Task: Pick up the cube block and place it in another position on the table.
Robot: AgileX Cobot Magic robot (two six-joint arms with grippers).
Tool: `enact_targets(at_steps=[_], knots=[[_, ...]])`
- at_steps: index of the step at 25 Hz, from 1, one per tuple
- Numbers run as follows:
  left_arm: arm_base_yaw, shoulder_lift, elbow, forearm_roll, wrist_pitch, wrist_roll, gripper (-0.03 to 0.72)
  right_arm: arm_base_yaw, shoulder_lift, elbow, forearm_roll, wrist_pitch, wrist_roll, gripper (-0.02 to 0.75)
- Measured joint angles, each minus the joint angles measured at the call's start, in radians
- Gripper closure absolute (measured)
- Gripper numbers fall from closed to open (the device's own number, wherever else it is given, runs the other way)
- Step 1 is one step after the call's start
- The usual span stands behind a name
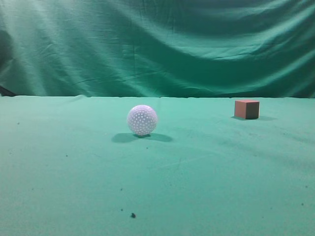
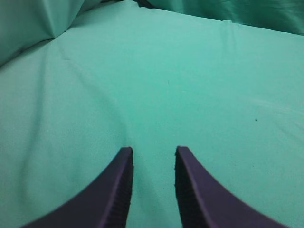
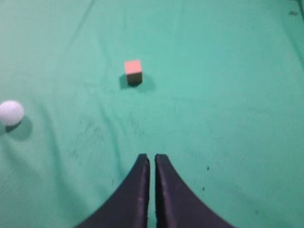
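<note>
Two objects sit on the table [image 1: 74, 172], and the three views share them unevenly. Going left to right in the exterior view, a white dimpled ball [image 1: 142, 120] rests left of centre, and the cube block [image 1: 246, 108] stands well apart from it, farther back on the right, near the foot of the wrinkled green curtain [image 1: 157, 44]. A few dark specks [image 1: 133, 215] dot the cloth in the foreground. Neither arm appears in this view.

Only the left wrist view shows the left gripper [image 2: 153, 156]: its two dark fingers stand apart with bare green cloth between them, holding nothing. Neither the ball nor the cube shows here, only the table [image 2: 190, 85] and a fold of curtain at the upper left.

From the right wrist view, looking down, the ball [image 3: 10, 112] lies at the far left edge and the cube block [image 3: 133, 71] sits ahead of the fingers, upright with its lighter pinkish top showing, which the exterior view barely reveals. The right gripper [image 3: 152, 161] hangs above the cloth well short of the cube, its fingers drawn nearly together with just a thin slit between them, empty.
</note>
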State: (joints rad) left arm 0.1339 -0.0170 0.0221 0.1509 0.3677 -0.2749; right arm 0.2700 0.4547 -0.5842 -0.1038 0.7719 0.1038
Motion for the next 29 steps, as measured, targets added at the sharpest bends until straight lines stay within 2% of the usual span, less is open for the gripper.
enact_targets(at_steps=[6,10,14,20,29], knots=[[0.000,0.000,0.000,0.000,0.000,0.000,0.453,-0.126,-0.231,0.324,0.000,-0.328,-0.009,0.738],[0.000,0.000,0.000,0.000,0.000,0.000,0.453,-0.195,-0.356,0.492,0.041,-0.444,-0.009,0.738],[0.000,0.000,0.000,0.000,0.000,0.000,0.453,-0.217,-0.449,0.605,0.071,-0.466,0.003,0.738],[0.000,0.000,0.000,0.000,0.000,0.000,0.453,-0.217,-0.464,0.609,0.084,-0.397,0.007,0.738],[0.000,0.000,0.000,0.000,0.000,0.000,0.453,-0.217,-0.464,0.609,0.084,-0.389,0.007,0.738]])
